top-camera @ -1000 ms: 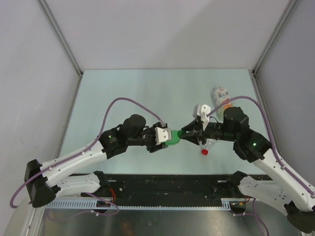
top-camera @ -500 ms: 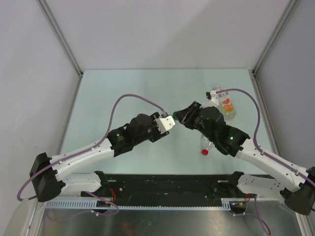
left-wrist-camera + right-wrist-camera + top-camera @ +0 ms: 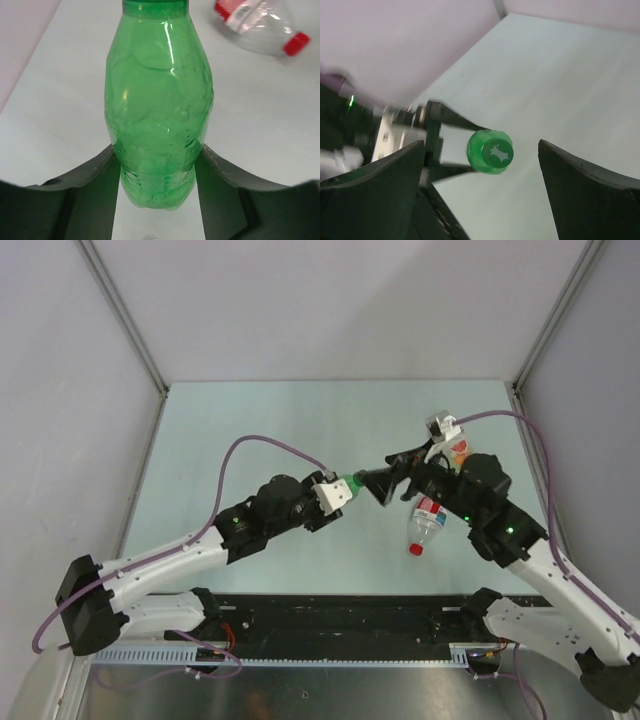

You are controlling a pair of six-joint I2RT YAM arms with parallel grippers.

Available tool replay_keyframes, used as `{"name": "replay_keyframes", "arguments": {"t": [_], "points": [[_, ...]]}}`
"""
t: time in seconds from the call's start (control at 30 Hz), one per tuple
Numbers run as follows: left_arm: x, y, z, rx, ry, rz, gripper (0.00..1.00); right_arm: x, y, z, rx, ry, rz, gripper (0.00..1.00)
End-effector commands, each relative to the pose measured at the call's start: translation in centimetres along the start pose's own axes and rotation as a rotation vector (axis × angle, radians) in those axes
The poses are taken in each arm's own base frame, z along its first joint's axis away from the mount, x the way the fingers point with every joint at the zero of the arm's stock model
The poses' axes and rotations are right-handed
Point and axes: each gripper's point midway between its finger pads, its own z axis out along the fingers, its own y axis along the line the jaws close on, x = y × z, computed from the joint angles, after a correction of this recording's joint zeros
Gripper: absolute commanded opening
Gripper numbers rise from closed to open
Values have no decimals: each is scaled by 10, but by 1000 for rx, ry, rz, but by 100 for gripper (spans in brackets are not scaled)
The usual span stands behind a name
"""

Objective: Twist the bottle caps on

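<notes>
The left end effector (image 3: 157, 150) pinches the green bottle (image 3: 157, 100) by its lower body, at the centre of the top view. The green cap (image 3: 490, 151) sits on the bottle's neck. The right end effector (image 3: 481, 147) is spread, with one finger on each side of the cap, not touching it. A slim clear bottle (image 3: 424, 523) lies on the surface (image 3: 250, 420), lower right of centre.

Right tool (image 3: 481, 146) spread open, drawn back from green cap (image 3: 490, 151)

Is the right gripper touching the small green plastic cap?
Apart. The right wrist view shows open gaps between the round green plastic cap and both fingers of the right gripper.
</notes>
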Motion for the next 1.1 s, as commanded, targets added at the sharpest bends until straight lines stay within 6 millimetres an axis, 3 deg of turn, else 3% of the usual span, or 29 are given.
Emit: {"name": "replay_keyframes", "arguments": {"t": [0.0,0.1,0.33,0.6,0.93,1.07], "points": [[-20,-33,-19,203,-121,44,0,24,43,-47,-443,92,-568,99],[-20,-53,-31,324,-154,79,0,54,48,-78,-607,160,-768,97],[-29,-69,-44,427,-192,98,0,53,51,-91,-642,121,-869,93],[-31,-70,-47,438,-197,96,0,55,50,-73,-624,132,-865,88],[-34,-67,-48,425,-205,102,0,70,45,-60,-615,200,-847,74],[-34,-66,-47,422,-200,96,0,73,43,-56,-602,219,-831,54]]}}
